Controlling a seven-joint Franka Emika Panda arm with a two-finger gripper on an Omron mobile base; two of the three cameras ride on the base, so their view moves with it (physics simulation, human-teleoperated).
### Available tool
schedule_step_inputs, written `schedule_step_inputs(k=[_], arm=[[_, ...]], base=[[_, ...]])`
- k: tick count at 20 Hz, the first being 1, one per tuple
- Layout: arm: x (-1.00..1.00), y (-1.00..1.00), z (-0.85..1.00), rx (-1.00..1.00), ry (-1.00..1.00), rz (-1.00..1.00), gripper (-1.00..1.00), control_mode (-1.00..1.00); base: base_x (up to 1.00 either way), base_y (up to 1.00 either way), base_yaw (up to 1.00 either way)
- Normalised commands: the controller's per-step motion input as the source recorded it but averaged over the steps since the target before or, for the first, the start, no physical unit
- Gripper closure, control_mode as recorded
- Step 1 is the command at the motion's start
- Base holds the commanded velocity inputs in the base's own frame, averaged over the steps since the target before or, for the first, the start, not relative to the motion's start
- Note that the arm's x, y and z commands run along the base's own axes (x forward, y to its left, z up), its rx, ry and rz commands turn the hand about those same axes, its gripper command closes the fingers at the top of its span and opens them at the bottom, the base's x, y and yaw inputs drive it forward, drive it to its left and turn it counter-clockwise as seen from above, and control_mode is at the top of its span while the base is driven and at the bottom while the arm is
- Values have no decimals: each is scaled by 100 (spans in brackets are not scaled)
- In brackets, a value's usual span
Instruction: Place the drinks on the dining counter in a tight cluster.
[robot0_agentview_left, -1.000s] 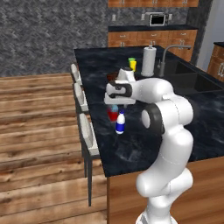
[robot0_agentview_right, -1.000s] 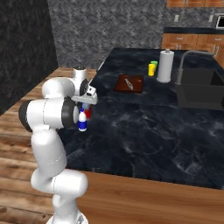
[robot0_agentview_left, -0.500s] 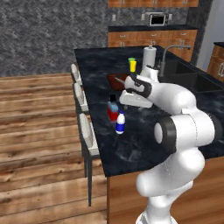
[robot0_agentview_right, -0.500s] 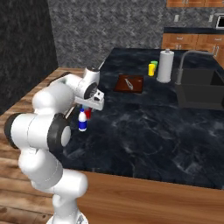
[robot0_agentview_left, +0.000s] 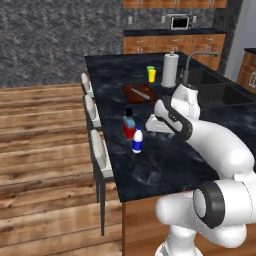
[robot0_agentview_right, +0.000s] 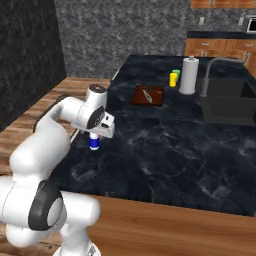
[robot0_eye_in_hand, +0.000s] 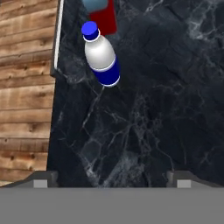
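Two drinks stand close together on the dining counter (robot0_agentview_left: 165, 165) near its stool-side edge. One is a small white-and-blue bottle (robot0_agentview_left: 137, 140) and just behind it is a squat blue-and-red bottle (robot0_agentview_left: 129, 125) with a black cap. My gripper (robot0_agentview_left: 156, 125) hovers low over the counter, just right of them, open and holding nothing. In the hand view the white-and-blue bottle (robot0_eye_in_hand: 101, 56) and the squat bottle (robot0_eye_in_hand: 103, 15) sit beyond the wide-apart fingertips (robot0_eye_in_hand: 41, 181). In the right base view the white-and-blue bottle (robot0_agentview_right: 94, 143) peeks out below my hand (robot0_agentview_right: 104, 129).
A reddish cutting board with a knife (robot0_agentview_left: 140, 93) lies mid-counter. Yellow and green cups (robot0_agentview_left: 151, 74) and a paper towel roll (robot0_agentview_left: 170, 70) stand farther back. The sink and faucet (robot0_agentview_left: 207, 82) are at the right. Stools (robot0_agentview_left: 100, 150) line the left edge above the wood floor.
My hand has swung from above the two bottles to their right and lower, and the elbow has come forward. The jaws have opened slightly wider. Both bottles stay put.
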Motion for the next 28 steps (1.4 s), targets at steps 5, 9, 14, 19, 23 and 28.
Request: schedule_step_inputs(k=[5, 9, 14, 19, 23, 28], arm=[[-78, 25, 56, -13, -1, 0, -100, -100], [-35, 7, 26, -4, 0, 0, -100, -100], [-3, 0, 0, 0, 0, 0, -100, -100], [-9, -1, 0, 0, 0, 0, -100, 100], [0, 0, 0, 0, 0, 0, -100, 100], [0, 0, 0, 0, 0, 0, -100, 100]], base=[[0, 0, 0], [0, 0, 0], [0, 0, 0], [-78, -41, -19], [-100, -65, -32], [-48, -22, -54]])
